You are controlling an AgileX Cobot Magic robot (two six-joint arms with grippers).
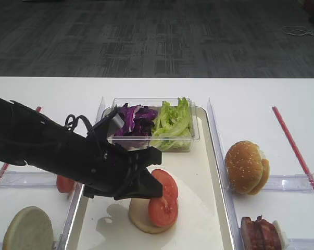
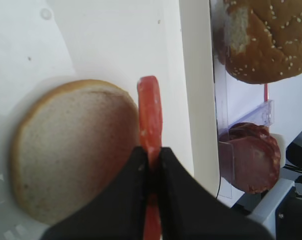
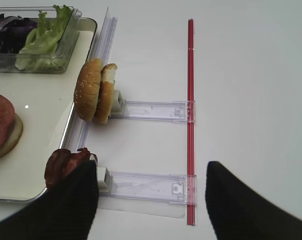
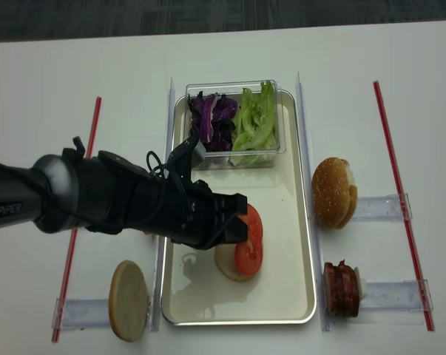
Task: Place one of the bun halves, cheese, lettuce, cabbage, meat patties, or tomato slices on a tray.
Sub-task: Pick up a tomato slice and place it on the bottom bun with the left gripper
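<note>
Tomato slice (image 2: 149,112) stands on edge, clenched in the left claw (image 2: 152,165), over the bun half (image 2: 73,150) on the tray (image 1: 198,172). Risk: released upright, it may roll off the bun. Right claw (image 3: 151,200) hangs released above the table, empty.

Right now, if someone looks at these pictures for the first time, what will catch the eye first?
Most striking is the left claw, shut on a red tomato slice held on edge over a pale bun half lying cut face up on the cream tray. Behind, at the tray's far end, a clear box holds purple cabbage beside green lettuce.
</note>
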